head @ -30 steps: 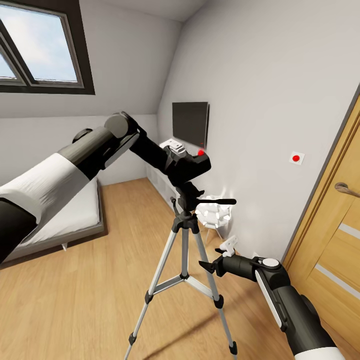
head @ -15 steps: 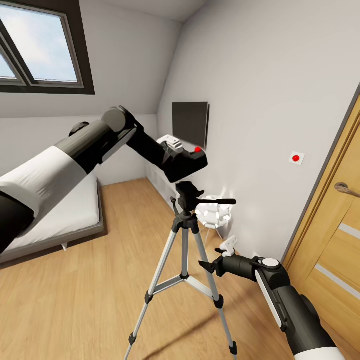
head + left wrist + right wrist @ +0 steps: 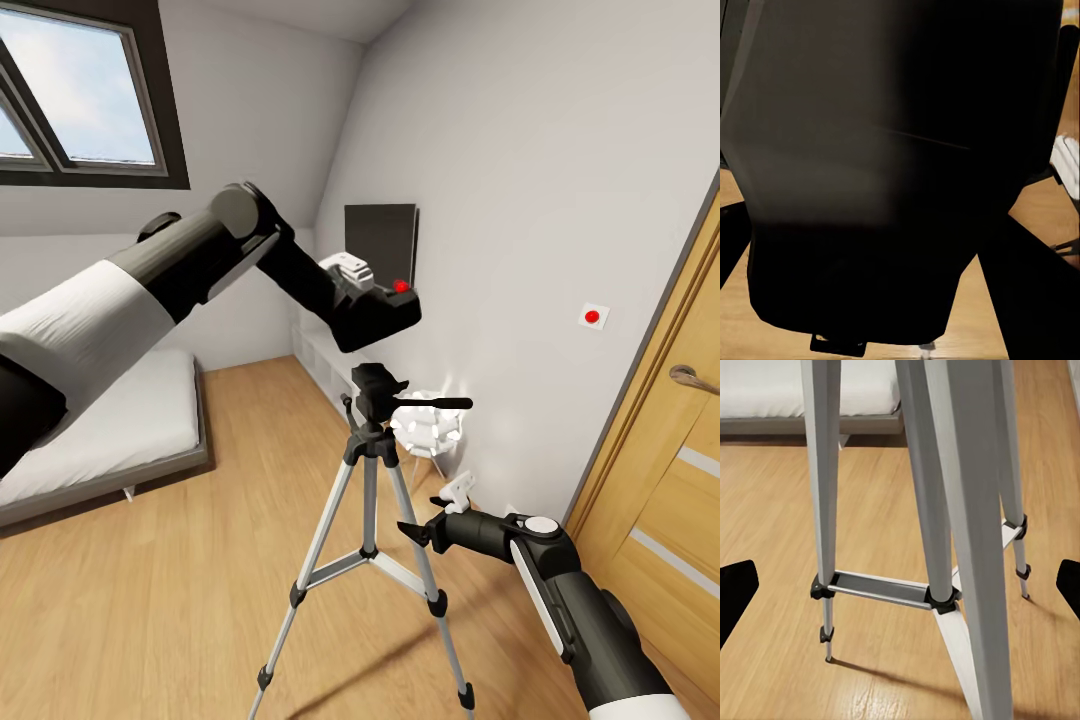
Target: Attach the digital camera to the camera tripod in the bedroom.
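Gripping one digital camera (image 3: 378,312), left jaws; right jaws open beside one camera tripod (image 3: 372,530).

The camera tripod (image 3: 945,510) stands on the light wood floor (image 3: 772,532), its silver legs joined by centre braces (image 3: 881,589). Beyond the tripod lies the bed (image 3: 765,394). Dark jaw tips flank it.

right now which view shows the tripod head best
The head view: the camera tripod stands whole there, its black head and pan handle just below the digital camera in the left gripper. The right wrist view gives its silver legs and braces; the left wrist view is too dark to tell.
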Robot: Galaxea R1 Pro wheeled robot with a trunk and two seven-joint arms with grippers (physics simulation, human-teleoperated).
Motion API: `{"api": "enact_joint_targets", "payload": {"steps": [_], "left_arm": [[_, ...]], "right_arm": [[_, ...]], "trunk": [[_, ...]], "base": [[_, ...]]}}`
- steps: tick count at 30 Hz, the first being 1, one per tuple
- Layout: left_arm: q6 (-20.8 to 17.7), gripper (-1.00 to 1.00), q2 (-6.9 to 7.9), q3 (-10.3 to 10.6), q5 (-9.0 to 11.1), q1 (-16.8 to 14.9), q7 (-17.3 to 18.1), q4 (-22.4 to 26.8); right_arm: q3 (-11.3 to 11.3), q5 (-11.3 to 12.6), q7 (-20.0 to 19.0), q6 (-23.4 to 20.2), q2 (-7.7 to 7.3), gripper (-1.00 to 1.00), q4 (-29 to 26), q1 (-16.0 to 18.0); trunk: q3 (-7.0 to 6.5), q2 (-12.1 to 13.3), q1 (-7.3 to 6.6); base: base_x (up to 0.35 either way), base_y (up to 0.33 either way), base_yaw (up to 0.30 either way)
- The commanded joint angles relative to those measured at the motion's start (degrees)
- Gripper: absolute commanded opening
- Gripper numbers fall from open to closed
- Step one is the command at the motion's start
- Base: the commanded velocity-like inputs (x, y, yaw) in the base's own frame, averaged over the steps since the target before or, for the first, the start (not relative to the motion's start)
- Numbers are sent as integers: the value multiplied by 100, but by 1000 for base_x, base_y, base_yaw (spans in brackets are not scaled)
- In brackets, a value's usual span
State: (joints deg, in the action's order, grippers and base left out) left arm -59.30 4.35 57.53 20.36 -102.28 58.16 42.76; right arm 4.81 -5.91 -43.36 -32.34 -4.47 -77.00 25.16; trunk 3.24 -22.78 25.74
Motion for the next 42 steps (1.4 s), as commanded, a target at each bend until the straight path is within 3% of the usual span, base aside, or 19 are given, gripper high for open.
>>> {"api": "enact_joint_targets", "payload": {"steps": [1,24,42], "left_arm": [[-11,-100,-8,46,2,-24,42,-7],[5,-100,-86,640,19,-74,279,-49],[19,-100,-76,674,13,-73,291,-49]], "right_arm": [[0,-60,-37,-9,-1,100,-8,7],[2,-68,-33,-9,24,100,-8,7],[2,-72,-32,-9,57,100,-8,7]], "trunk": [[14,-14,4],[14,-14,4],[14,-14,4]], "base": [[0,0,0],[0,0,0],[0,0,0]]}}
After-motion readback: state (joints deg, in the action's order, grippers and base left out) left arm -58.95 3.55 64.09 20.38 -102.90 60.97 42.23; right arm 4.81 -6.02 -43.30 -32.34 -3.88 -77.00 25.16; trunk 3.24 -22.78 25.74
